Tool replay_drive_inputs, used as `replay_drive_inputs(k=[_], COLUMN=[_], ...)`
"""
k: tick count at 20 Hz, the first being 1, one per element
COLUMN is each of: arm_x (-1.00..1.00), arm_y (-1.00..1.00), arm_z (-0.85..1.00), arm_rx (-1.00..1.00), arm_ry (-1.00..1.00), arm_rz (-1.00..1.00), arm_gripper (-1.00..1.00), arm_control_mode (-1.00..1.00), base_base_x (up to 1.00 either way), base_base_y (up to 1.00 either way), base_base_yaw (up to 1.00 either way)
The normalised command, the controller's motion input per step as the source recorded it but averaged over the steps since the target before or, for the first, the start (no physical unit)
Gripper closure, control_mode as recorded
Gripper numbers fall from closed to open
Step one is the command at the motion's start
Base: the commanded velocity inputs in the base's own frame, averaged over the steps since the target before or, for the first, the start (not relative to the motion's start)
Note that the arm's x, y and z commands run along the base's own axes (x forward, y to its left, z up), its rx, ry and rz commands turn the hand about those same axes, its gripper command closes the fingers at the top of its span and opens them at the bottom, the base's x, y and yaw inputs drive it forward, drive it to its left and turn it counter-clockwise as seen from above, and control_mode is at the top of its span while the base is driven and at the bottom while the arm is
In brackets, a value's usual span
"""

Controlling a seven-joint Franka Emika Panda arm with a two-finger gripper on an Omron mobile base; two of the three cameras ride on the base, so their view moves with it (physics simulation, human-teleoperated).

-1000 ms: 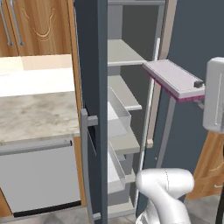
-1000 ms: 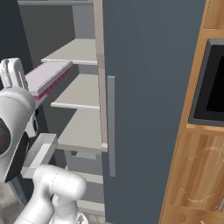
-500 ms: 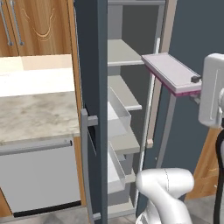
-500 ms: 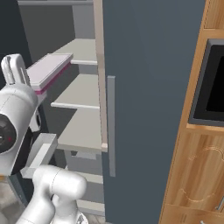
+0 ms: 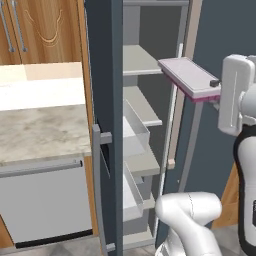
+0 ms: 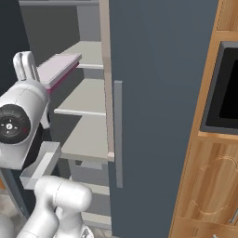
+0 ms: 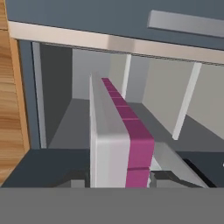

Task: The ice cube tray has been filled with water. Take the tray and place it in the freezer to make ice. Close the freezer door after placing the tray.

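I am holding the ice cube tray (image 5: 188, 76) in the gripper (image 5: 216, 84), with the jaws drawn in tight on its near end; in the hand view the tray (image 7: 114, 144) is running straight away from the camera, its pale top face turned to the left and its magenta underside to the right, so the hand is sitting rolled relative to the tray. In the left base view the tray is lying roughly level, lilac-white top up, with the pink edge showing beneath it, and its far end is reaching toward the open compartment of the freezer (image 5: 150, 125). That far end is hanging just in front of the upper white shelf (image 5: 140, 61), at about the same height, though I cannot tell whether it is over the shelf edge. In the right base view I am seeing the tray (image 6: 58, 69) beside that same shelf, above two lower shelves, with the arm's big white joint in front of it. The freezer door (image 5: 105, 100) is standing wide open, edge-on to the left base camera, with its grey bar handle (image 5: 97, 185) low on the edge facing me. The other, closed refrigerator door (image 6: 158, 107) is taking up the middle of the right base view, its vertical handle (image 6: 118, 134) near its left edge. To the left of the open door, a marble-look counter (image 5: 40, 125) is sitting above a light grey dishwasher front (image 5: 45, 200), and a black oven (image 6: 223, 93) is set in wood cabinetry at the right.
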Motion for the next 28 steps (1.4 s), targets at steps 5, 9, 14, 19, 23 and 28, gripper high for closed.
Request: replay_drive_inputs(k=[5, 9, 14, 19, 23, 28], arm_x=[0.45, 0.42, 0.37, 0.38, 0.44, 0.44], arm_y=[0.05, 0.19, 0.23, 0.13, 0.00, 0.00], arm_z=[0.00, 0.00, 0.00, 0.00, 0.00, 0.00], arm_rx=[0.00, 0.00, 0.00, 0.00, 0.00, 0.00], arm_ry=[0.03, 0.01, 0.00, 0.01, 0.05, 0.06], arm_rz=[0.00, 0.00, 0.00, 0.00, 0.00, 0.00], arm_gripper=[1.00, 1.00, 1.00, 1.00, 1.00, 1.00], arm_control_mode=[-1.00, -1.00, -1.00, -1.00, -1.00, -1.00], base_base_x=[0.00, 0.00, 0.00, 0.00, 0.00, 0.00], base_base_y=[0.00, 0.00, 0.00, 0.00, 0.00, 0.00], base_base_yaw=[0.00, 0.00, 0.00, 0.00, 0.00, 0.00])
